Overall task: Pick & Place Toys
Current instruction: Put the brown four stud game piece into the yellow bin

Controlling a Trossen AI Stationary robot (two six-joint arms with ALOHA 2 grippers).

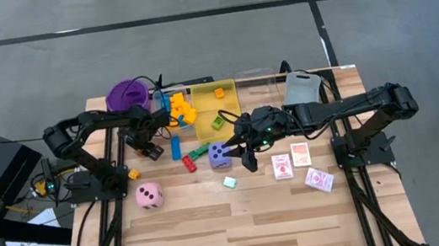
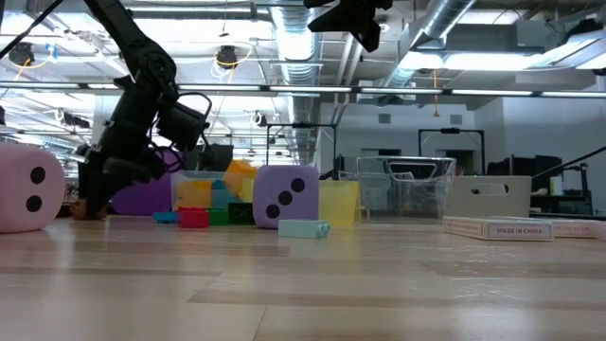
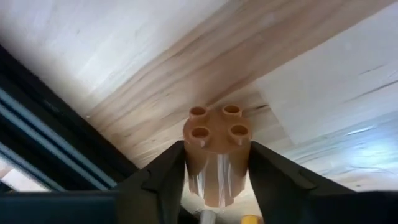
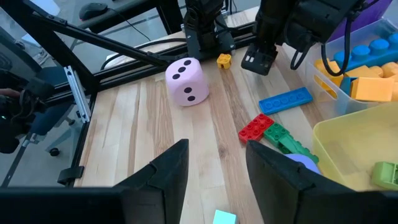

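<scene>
My left gripper (image 1: 153,151) is at the table's left, near the clear tray of blocks (image 1: 177,111), shut on a small tan-orange round brick (image 3: 217,134) with four studs. My right gripper (image 1: 248,162) is open and empty, raised over the table beside the purple die (image 1: 219,154). In the right wrist view its fingers (image 4: 168,174) stand over bare wood. The pink die (image 1: 149,195) rests on the table near the front left. A blue flat brick (image 1: 175,148), a red brick (image 1: 189,163) and a green brick (image 1: 199,152) lie between the arms. My left gripper pinches the round brick's two opposite sides (image 3: 189,162) between its two fingers. The studded top (image 3: 216,121) faces the wrist camera, away from the table's wood. Whether the brick touches the table, I cannot tell.
A purple cup (image 1: 127,95), a yellow tray (image 1: 215,102), a clear tray (image 1: 255,80) and a grey tray (image 1: 302,88) stand along the far edge. Red-patterned cards (image 1: 282,166) lie at the right. A mint block (image 1: 229,182) and a small yellow block (image 1: 134,174) lie loose.
</scene>
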